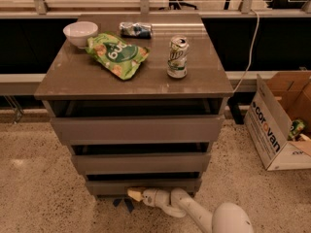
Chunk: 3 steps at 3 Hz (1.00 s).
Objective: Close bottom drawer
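Note:
The bottom drawer is the lowest of three stacked grey-brown drawers under the counter, with a flat handleless front. It stands slightly out, with a narrow dark gap above its front. My gripper is low by the floor, right against the lower edge of the bottom drawer's front, left of its middle. The white arm runs from it to the lower right.
The middle drawer and top drawer also stand partly out. On the counter are a white bowl, a green chip bag, a soda can and a crushed can. A cardboard box stands at the right.

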Tool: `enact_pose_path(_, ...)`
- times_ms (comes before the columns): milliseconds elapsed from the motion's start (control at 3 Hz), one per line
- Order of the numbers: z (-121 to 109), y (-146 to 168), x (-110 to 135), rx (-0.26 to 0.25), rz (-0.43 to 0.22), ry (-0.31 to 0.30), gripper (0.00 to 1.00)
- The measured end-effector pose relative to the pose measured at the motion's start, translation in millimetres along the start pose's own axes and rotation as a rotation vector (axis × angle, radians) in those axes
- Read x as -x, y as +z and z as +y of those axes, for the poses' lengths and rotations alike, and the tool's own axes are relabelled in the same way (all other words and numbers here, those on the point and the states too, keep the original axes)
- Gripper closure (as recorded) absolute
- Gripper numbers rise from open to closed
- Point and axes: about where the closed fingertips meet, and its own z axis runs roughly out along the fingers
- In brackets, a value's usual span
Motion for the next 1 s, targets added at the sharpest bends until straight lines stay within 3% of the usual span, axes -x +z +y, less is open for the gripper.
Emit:
enact_pose_path(667,10.5,-7.3,-5.9,0.025,0.029,-0.025,1.00)
enact_pose_path(1000,35.8,-19.5,-28.8,0.083,0.101,-0.044,1.00)
